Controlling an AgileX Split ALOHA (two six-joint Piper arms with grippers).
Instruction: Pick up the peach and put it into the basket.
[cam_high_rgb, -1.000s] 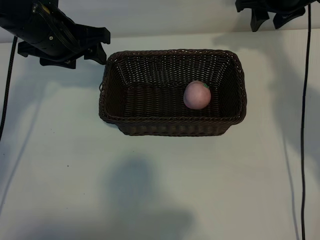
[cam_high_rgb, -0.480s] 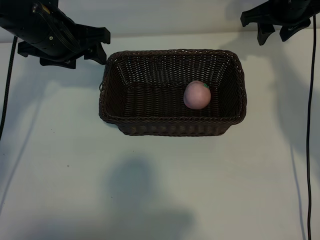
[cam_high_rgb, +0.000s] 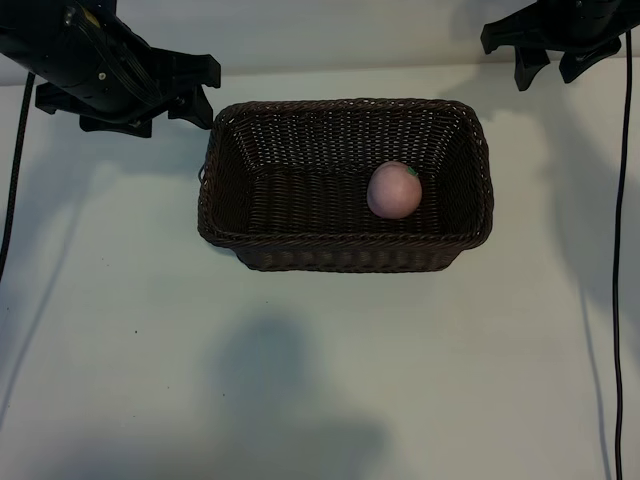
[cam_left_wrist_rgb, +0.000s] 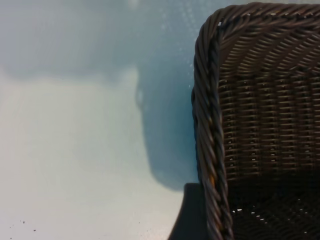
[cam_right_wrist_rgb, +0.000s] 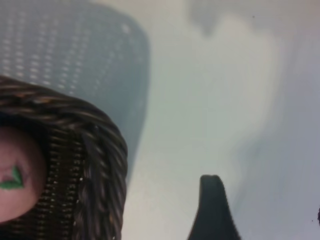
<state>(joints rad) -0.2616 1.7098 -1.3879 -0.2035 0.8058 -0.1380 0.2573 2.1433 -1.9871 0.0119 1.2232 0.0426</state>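
The pink peach (cam_high_rgb: 394, 190) lies inside the dark brown wicker basket (cam_high_rgb: 345, 250), right of its middle and resting on the floor. My left gripper (cam_high_rgb: 207, 91) hovers open and empty beside the basket's far left corner. My right gripper (cam_high_rgb: 552, 70) is open and empty past the far right corner, apart from the basket. In the left wrist view the braided rim of the basket (cam_left_wrist_rgb: 207, 125) runs close by one dark finger (cam_left_wrist_rgb: 186, 217). The right wrist view catches the basket's rim (cam_right_wrist_rgb: 97, 140), part of the peach (cam_right_wrist_rgb: 12, 182) with its green nub, and one finger (cam_right_wrist_rgb: 212, 210).
The basket stands on a plain white table (cam_high_rgb: 320, 380). Black cables hang down the left edge (cam_high_rgb: 14, 170) and the right edge (cam_high_rgb: 617, 250). Shadows of the arms fall on the table at the back.
The right gripper shifted a little to the right and lower in the exterior view, then held still. The left arm, the basket and the peach have not moved.
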